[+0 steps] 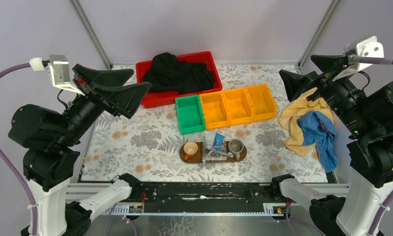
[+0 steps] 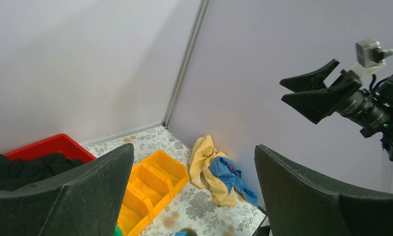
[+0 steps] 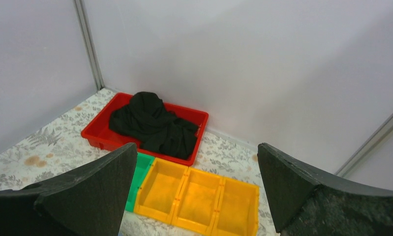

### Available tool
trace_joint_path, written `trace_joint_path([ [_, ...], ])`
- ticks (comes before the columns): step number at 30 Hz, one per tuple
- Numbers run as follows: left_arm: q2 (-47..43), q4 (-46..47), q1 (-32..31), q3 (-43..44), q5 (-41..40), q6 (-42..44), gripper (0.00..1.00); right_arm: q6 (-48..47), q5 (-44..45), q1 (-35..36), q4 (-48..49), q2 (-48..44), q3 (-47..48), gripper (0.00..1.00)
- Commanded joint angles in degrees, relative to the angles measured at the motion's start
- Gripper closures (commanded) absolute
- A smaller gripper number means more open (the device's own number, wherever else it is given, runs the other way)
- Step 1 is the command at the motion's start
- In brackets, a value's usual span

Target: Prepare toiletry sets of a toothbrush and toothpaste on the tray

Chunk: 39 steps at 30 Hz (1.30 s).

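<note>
The dark-brown oval tray (image 1: 199, 158) lies near the table's front middle. On it the toothpaste tubes, a bright blue one (image 1: 218, 140) and a silvery-white one (image 1: 208, 137), reach back over its far edge. Thin pale toothbrush sticks (image 1: 221, 156) lie across its middle, too small to make out singly. My left gripper (image 1: 141, 79) (image 2: 194, 147) hangs open, high over the table's left side and far from the tray. On the right, my right gripper (image 1: 296, 66) (image 3: 196, 145) (image 2: 283, 89) is also raised and open. Neither holds anything.
An orange cup (image 1: 190, 149) and a grey mug (image 1: 235, 146) stand on the tray's ends. Behind it sit a green bin (image 1: 189, 113) (image 3: 142, 169) and three yellow bins (image 1: 238, 104) (image 3: 199, 196) (image 2: 152, 184). A red bin (image 1: 210, 64) (image 3: 98, 135) holds black cloth. Yellow and blue cloths (image 1: 310, 125) (image 2: 216, 169) lie at right.
</note>
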Motion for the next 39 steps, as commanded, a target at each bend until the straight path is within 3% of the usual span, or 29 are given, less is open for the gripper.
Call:
trace_joint_path([
  [1, -1.93, -0.25, 0.21, -0.46, 0.1, -0.24, 0.0, -0.56, 1.38, -1.28, -0.26, -0.45, 1.05, 0.01],
  [20, -2.99, -1.4, 0.22, -3.84, -0.8, 4.72, 0.0, 0.4, -3.49, -5.47, -0.94, 0.02, 0.67, 0.01],
  [39, -3.98, -0.17, 0.24, -3.77, 0.98, 2.99, 0.0, 1.27, -5.83, -6.9, -0.94, -0.84, -0.09, 0.01],
])
